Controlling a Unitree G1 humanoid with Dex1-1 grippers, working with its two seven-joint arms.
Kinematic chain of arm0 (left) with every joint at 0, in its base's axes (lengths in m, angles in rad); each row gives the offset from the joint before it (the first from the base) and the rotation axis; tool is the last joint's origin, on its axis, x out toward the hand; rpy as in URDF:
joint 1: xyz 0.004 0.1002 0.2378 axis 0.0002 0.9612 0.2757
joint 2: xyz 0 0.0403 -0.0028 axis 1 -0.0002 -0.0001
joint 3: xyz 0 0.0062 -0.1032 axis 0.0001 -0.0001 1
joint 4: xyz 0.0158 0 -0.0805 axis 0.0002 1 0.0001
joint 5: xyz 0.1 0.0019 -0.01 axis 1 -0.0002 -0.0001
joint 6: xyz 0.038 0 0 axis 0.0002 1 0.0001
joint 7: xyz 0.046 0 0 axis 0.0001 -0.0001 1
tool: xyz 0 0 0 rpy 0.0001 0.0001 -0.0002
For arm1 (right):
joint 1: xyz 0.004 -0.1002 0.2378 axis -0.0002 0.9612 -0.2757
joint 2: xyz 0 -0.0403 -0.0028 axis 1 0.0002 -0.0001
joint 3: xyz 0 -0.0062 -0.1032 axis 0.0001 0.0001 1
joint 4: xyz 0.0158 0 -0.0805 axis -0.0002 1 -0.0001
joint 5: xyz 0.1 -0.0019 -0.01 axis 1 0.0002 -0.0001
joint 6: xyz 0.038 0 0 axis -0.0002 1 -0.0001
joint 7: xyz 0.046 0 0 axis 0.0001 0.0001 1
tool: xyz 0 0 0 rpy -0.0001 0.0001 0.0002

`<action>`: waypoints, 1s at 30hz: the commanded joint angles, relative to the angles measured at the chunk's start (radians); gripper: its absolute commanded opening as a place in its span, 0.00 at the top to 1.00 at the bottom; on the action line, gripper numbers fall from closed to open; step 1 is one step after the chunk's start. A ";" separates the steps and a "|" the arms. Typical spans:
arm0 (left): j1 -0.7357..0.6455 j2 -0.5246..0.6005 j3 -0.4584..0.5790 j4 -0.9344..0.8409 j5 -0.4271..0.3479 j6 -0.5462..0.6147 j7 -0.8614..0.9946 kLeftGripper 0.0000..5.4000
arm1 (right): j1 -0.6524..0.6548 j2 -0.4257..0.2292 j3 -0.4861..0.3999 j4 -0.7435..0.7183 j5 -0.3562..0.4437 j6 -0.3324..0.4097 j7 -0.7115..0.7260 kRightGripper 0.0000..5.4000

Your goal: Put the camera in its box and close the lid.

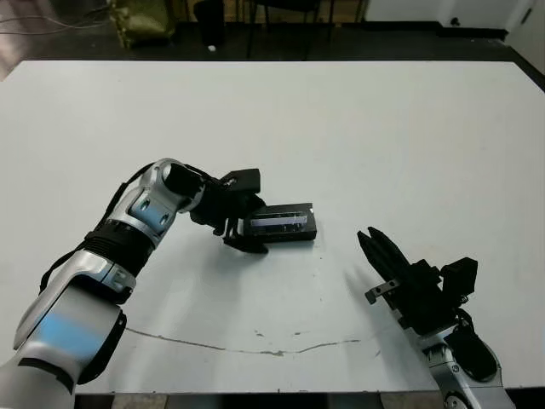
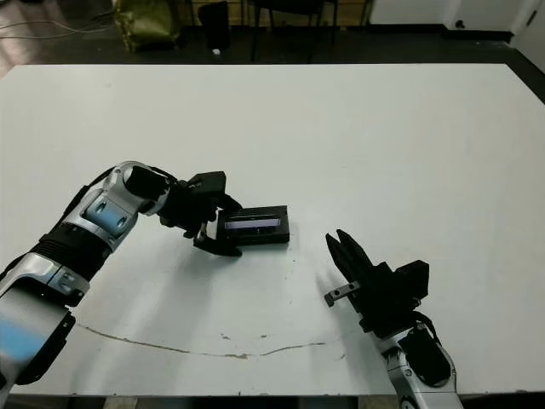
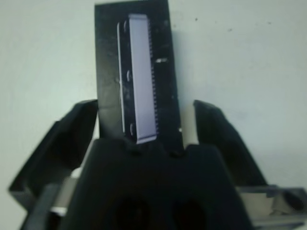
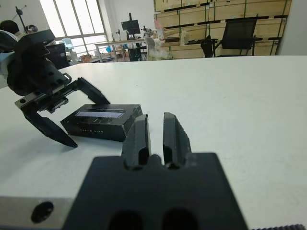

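Straddling one short end of the lid [image 1: 281,222], the left gripper [image 1: 241,228] has its fingers spread apart, one on each side and not clearly touching it. The lid sits on the box near the middle of the white table [image 1: 383,128]; the camera is not visible, presumably inside. The assembly looks rigid, light and glossy, so it may slide; pressing on the long side walls seems safest. The right gripper [image 4: 155,129] rests well apart, fingers together and empty.

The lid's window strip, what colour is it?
Pale bluish-lilac, glossy, set in the black lid; it shows best in the left wrist view.
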 commanded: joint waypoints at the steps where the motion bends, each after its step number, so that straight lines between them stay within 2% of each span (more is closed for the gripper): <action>1: 0.025 0.016 -0.018 0.030 0.018 -0.016 -0.019 0.02 | 0.014 -0.004 0.001 0.000 -0.004 0.020 -0.009 1.00; 5: 0.020 0.019 -0.023 0.027 0.019 0.007 -0.037 0.00 | 0.022 -0.005 0.003 -0.025 -0.011 0.050 -0.032 1.00; 8: 0.021 0.020 -0.020 0.024 0.016 0.012 -0.047 0.00 | 0.019 -0.004 0.003 -0.010 -0.005 0.030 -0.018 1.00; 10: 0.026 0.022 -0.010 0.021 0.008 -0.004 -0.046 0.00 | 0.014 -0.005 0.002 0.006 -0.005 0.013 -0.007 1.00; 15: 0.062 0.041 0.036 -0.029 -0.010 -0.081 0.015 0.00 | 0.015 -0.007 0.004 -0.004 -0.011 0.030 -0.016 1.00; 18: 0.085 0.054 0.064 -0.079 -0.021 -0.088 0.054 0.00 | 0.019 -0.006 0.006 -0.016 -0.020 0.039 -0.029 1.00; 23: 0.111 0.058 0.141 -0.141 -0.107 -0.069 0.076 0.00 | 0.013 -0.004 0.005 0.008 -0.004 0.010 -0.003 1.00; 30: 0.083 0.092 0.214 -0.194 -0.235 0.047 0.006 0.00 | 0.008 -0.006 0.002 0.025 -0.010 -0.003 0.005 1.00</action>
